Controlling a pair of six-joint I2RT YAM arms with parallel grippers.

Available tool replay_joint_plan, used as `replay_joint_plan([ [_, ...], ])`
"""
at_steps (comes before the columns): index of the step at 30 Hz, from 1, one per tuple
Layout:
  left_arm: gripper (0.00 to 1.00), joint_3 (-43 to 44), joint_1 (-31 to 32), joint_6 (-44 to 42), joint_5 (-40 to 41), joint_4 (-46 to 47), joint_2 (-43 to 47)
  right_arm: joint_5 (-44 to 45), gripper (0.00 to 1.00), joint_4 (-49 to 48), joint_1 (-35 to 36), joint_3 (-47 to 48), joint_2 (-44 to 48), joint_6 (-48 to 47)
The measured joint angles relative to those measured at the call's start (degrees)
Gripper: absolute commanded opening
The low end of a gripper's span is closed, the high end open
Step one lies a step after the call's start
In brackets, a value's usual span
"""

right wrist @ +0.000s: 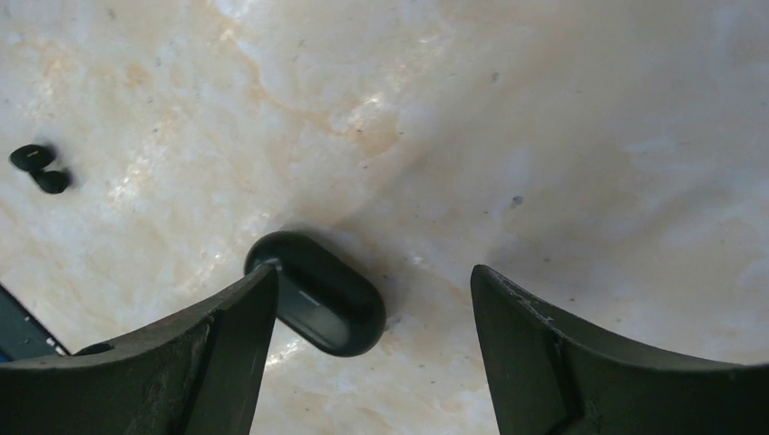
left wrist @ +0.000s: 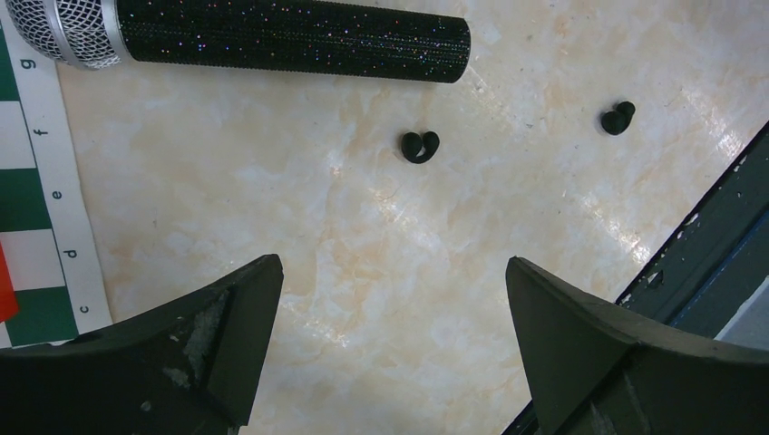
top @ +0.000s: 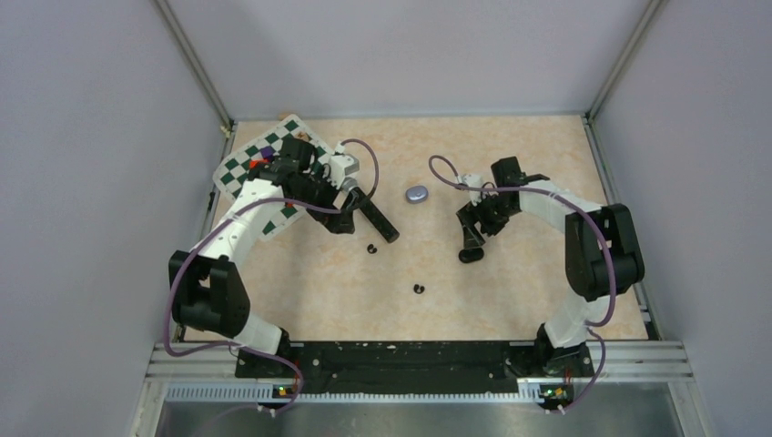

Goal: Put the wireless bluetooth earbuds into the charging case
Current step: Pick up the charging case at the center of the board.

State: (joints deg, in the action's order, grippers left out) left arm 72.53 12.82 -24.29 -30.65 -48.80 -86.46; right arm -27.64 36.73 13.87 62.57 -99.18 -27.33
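Two black earbuds lie loose on the marbled tabletop while both arms hang low over it. L fingers are spread wide w/ nothing between them. The 1st bud sits ahead of the gap, roughly centred betw. the tips and well clear of both. The 2nd bud lies off to the right-hand side of that view, nearer the table's front rail. 1st bud shows two rounded lobes turned toward the mic. Both buds are too small to give a long axis. The mic lies flat beyond them, its long axis across the L wrist view, silver mesh head at the edge of the green-and-white board. R fingers stand apart, gripping nothing. The black case, a smooth oval, rests on the tabletop inside the gap. It lies against the inner face of one finger, w/ bare tabletop betw. it and the other. Its long axis runs diagonally in the R wrist view, upper left to lower right. One black bud shows far off at that view's left edge. From overhead a grey case sits apart, mid-table betw. the two arms, just beyond the mic's tail.
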Motion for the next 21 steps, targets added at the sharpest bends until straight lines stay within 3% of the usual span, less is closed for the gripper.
replay_joint_plan([
  [5, 0.99, 0.0, 0.0, 0.1, -0.3, 0.1, 0.7, -2.9, 0.77, 3.4, 0.0, 0.5, 0.0, -2.5],
  [9, 0.99, 0.0, 0.0, 0.2, -0.6, 0.1, 0.8, -2.4, 0.86, 5.1, 0.1, 0.4, 1.2, -4.8],
  [15, 0.99, 0.0, 0.0, 0.2, -1.4, 0.1, 0.8, 4.6, 0.91, 3.1, 3.3, -3.8, 8.4, -9.3],
  [21, 0.99, 0.0, 0.0, 0.2, -1.5, 0.1, 0.8, 13.4, 0.96, 1.9, 7.1, -5.3, 5.9, -11.6],
])
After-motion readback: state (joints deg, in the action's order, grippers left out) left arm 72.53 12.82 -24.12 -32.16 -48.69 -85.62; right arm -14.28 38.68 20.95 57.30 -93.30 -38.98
